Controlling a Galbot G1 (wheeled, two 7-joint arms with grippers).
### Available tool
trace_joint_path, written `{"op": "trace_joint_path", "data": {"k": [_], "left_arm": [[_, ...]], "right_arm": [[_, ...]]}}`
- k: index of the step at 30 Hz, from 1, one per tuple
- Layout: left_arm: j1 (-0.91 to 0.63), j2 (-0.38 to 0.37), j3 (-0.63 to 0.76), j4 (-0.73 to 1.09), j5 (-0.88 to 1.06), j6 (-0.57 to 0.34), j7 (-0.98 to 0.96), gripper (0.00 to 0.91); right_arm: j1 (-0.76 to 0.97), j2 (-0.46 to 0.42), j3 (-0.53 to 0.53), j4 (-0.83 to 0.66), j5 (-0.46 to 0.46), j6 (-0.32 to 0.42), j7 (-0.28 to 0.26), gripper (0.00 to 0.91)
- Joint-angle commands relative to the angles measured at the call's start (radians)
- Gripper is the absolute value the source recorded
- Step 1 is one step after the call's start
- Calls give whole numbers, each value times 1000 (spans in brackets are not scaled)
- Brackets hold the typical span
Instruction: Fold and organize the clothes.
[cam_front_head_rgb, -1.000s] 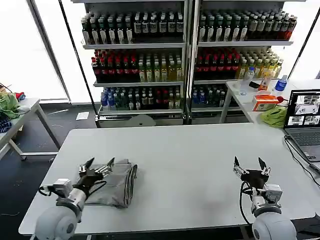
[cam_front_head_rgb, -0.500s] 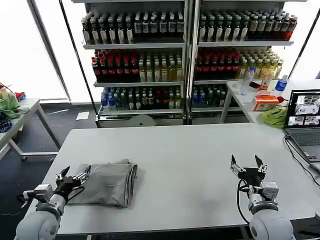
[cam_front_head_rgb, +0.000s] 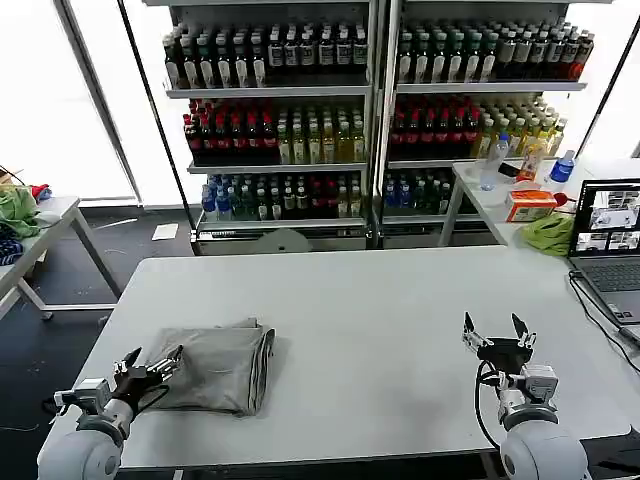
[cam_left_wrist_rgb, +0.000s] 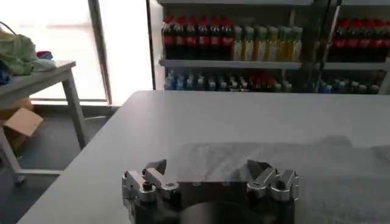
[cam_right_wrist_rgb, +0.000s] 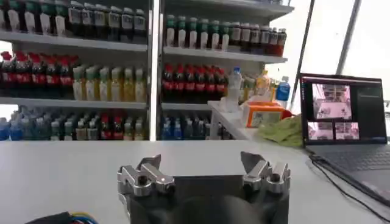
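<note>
Behind a white table (cam_front_head_rgb: 380, 330) stand shelves of bottled drinks (cam_front_head_rgb: 370, 120), with a laptop (cam_front_head_rgb: 608, 245) at the table's right edge and a bright green cloth (cam_front_head_rgb: 548, 232) on a side table beyond it. On the near left part of the white table lies a folded light grey shirt (cam_front_head_rgb: 222, 365); its chest print and collar are hidden in the folds. Its thick folded edge faces right, and its long axis runs roughly from left to right. Just left of it, the left gripper (cam_front_head_rgb: 148, 364) hovers with fingers spread wide, holding nothing. Well apart, near the right front edge, the right gripper (cam_front_head_rgb: 497, 337) also stands wide and empty, with nothing between it and the shirt.
</note>
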Motion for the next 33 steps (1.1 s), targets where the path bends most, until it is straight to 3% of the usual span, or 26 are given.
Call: {"op": "trace_joint_path", "data": {"k": [1,11,12,13,14,15,16,18,33], "left_arm": [[4,5,-2,53,-1,0,14,907],[-2,0,13,82,0,25,44,907],[-2,0,13,84,-1,25,45,856],[-1,-1,13,85,-2,25,48,796],[-1,-1,13,84,-4,25,49,605],[-1,-1,13,82,-6,26,50,504],[0,-1,14,82,-6,26,51,262],[0,-3,16,79,-6,24,52,30],[5,-6,16,66,4,18,49,0]], "right_arm": [[6,0,-4,-2,-1,-1,0,907],[8,-1,-3,-6,0,1,-1,907],[7,-1,-2,-6,0,1,-1,907],[6,-1,0,-7,0,2,-1,907],[6,-2,0,-7,0,3,-1,907],[5,-2,1,-7,0,3,-1,907],[5,-1,0,-6,0,3,-1,907],[7,0,0,-5,0,3,-1,907],[12,3,-2,0,2,7,-3,907]]}}
